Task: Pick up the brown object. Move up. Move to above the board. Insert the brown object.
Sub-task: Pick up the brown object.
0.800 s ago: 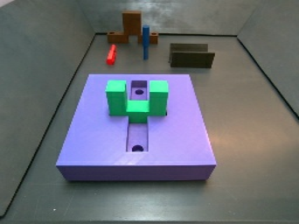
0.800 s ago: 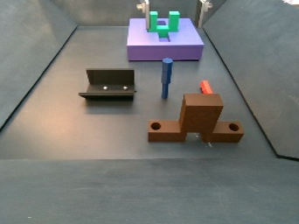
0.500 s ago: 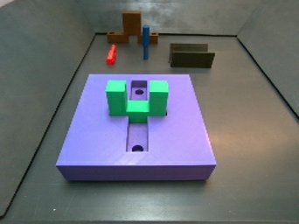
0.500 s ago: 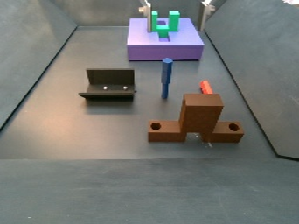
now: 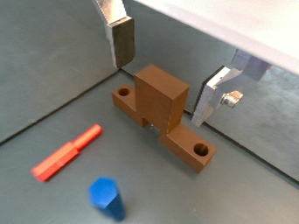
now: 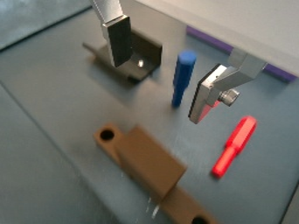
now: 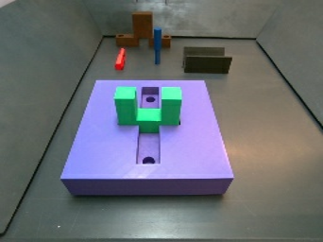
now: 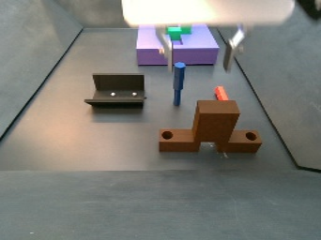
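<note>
I am seeing the hand standing open, its two silver fingers spread wide with nothing between them. In a wrist view the brown object is lying on the surface just under the hand, its upright block below the two fingers and not touching them. Beside it, away from the hand, the red peg is lying and the blue peg is standing. In a side view the board with its green block is sitting well apart from the brown object. The dark channelled block is showing behind one finger.
</note>
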